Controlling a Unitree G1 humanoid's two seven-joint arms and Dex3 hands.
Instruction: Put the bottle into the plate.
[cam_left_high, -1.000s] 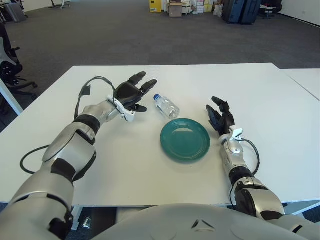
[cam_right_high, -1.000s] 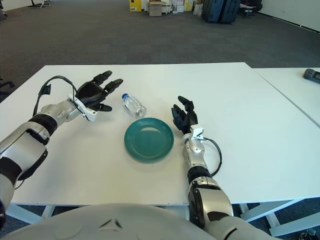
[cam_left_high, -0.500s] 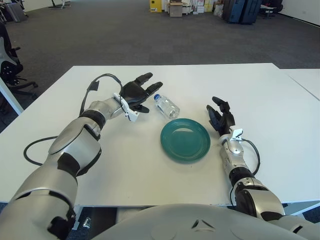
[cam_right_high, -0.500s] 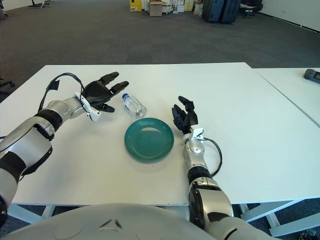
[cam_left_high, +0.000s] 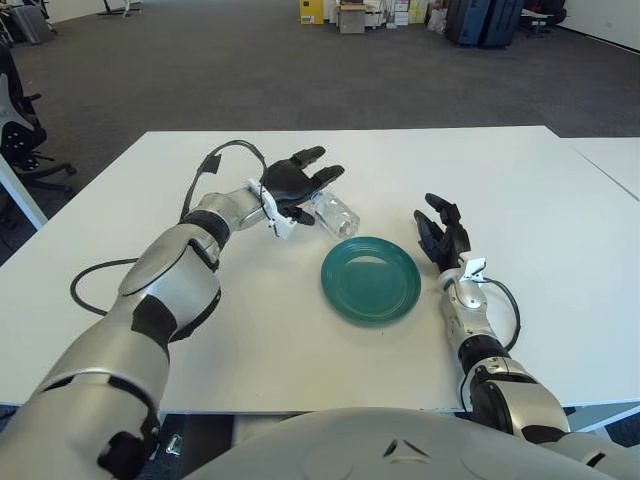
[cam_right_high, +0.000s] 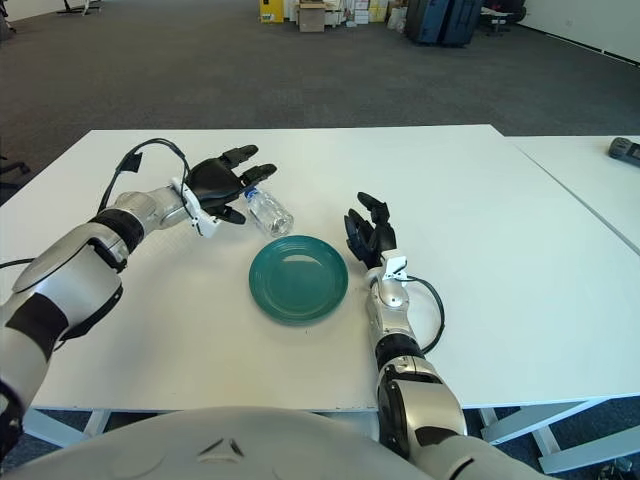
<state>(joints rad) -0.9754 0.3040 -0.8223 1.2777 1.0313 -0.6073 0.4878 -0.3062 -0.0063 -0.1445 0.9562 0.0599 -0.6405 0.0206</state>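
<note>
In the last second the left hand (cam_left_high: 300, 184) has moved to the right across the upper middle of the frame and now reaches the cap end of the bottle (cam_left_high: 334, 212), fingers spread and not yet closed on it. The bottle lies on its side on the table (cam_left_high: 520, 190) just above the green plate (cam_left_high: 370, 279), so I judge the grasp comes next. The right eye view shows the cap beside the fingertips, which the left eye view hides; the right hand (cam_left_high: 440, 236) shows just right of the plate, fingers apart.
</note>
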